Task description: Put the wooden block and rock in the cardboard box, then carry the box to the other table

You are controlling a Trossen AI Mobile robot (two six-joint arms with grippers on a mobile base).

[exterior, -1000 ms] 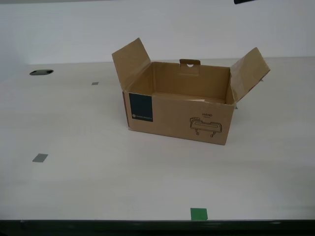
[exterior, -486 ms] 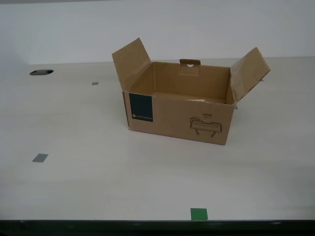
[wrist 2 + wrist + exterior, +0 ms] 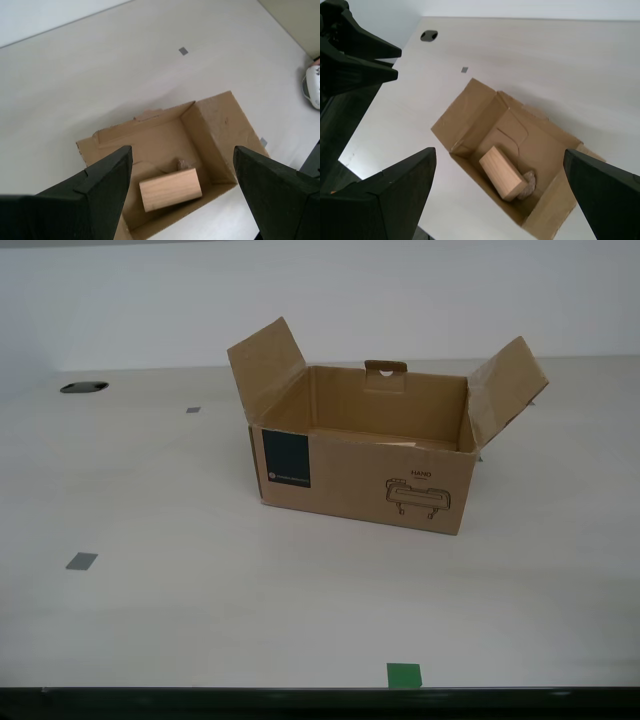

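Cardboard box [image 3: 365, 455] is seen in the exterior view standing with flaps raised on the smooth pale table [image 3: 200, 610], its contents hidden by the front wall and no arm in sight. From the second wrist view my second gripper [image 3: 182, 187], jaws spread and empty, is held high above the box, where the wooden block [image 3: 170, 189] lies with the rock [image 3: 184, 163] just beside it. From the first wrist view my first gripper [image 3: 500, 192] is likewise spread and empty, so loading is judged done and carrying to the other table is left

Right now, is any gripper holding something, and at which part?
Nothing is held. My first gripper and my second gripper are open above the cardboard box; the wooden block lies inside.
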